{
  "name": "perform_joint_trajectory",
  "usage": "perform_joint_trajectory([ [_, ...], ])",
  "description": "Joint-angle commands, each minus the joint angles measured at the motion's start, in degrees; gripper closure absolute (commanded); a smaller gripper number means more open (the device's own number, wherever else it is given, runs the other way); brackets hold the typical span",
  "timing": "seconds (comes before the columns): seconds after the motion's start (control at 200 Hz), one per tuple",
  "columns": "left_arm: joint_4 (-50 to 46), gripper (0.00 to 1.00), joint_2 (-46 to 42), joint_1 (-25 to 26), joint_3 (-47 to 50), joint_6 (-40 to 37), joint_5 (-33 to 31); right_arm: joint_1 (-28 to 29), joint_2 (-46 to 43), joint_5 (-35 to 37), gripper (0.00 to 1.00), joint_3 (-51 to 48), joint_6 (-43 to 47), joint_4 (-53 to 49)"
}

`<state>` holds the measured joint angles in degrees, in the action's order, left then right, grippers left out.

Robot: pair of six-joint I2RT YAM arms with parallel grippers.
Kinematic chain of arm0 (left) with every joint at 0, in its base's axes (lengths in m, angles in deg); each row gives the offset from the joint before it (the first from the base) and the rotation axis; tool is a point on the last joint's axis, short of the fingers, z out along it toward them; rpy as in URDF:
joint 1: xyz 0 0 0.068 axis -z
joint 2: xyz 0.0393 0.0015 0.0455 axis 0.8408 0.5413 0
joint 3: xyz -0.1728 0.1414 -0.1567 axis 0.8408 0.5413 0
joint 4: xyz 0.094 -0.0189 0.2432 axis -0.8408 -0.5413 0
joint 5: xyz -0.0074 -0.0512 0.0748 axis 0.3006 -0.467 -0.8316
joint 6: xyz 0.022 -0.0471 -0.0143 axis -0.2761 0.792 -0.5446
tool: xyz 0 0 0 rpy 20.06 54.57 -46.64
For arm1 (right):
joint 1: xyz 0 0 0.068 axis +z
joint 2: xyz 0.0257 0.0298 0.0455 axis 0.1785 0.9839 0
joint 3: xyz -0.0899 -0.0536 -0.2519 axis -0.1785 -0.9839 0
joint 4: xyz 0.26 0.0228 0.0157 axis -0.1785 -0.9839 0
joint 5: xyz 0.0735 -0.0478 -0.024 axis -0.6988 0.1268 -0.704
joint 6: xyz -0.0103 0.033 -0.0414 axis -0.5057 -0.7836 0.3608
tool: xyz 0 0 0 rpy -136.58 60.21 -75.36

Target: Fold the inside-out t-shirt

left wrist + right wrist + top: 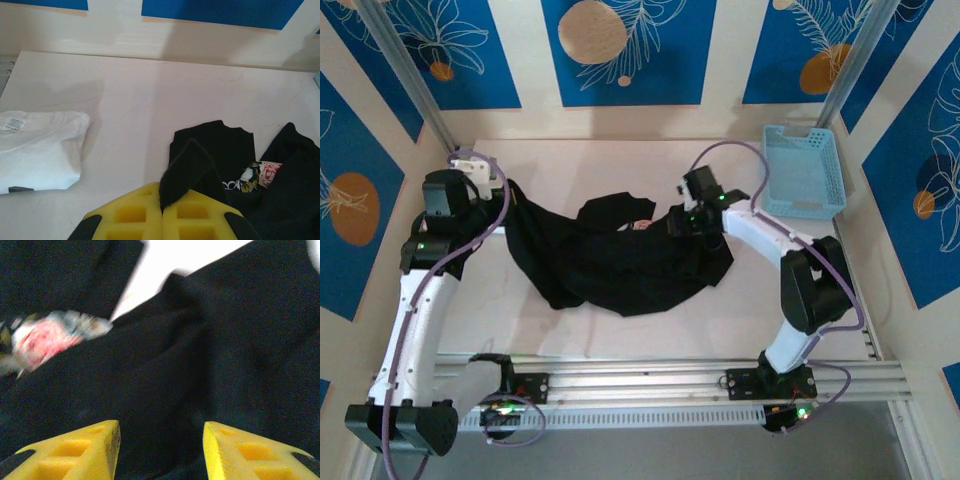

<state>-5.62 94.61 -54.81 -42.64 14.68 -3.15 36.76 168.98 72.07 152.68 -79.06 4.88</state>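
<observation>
Two claws: left claw (161,207) clenched on soft, light black cloth t-shirt (620,262); right claw (161,429) released; I'd grasp hems.

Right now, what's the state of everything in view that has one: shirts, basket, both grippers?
black t-shirt: crumpled in a heap on the table, not folded.
white t-shirt: folded, lying flat on the table.
basket: upright, looks empty.
left gripper: shut, pinching a fold of the black t-shirt.
right gripper: open, just above the black t-shirt, holding nothing.
</observation>
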Motion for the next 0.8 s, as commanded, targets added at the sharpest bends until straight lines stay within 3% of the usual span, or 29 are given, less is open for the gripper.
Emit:
perform_joint_trajectory([
  [0.0, 2.4, 1.00, -0.1, -1.1, 0.7, -0.2, 2.9, 3.8, -0.5, 6.9, 0.53, -2.7, -2.6, -2.7],
  [0.495, 4.3, 1.00, -0.4, -1.7, 2.0, 1.0, 5.1, 5.0, -0.9, 11.8, 0.54, -8.7, -6.0, -1.2],
  [0.795, 4.7, 1.00, -0.7, -2.2, 2.4, 1.0, 5.4, 0.4, -9.2, -1.9, 0.56, -15.1, -7.8, 7.7],
])
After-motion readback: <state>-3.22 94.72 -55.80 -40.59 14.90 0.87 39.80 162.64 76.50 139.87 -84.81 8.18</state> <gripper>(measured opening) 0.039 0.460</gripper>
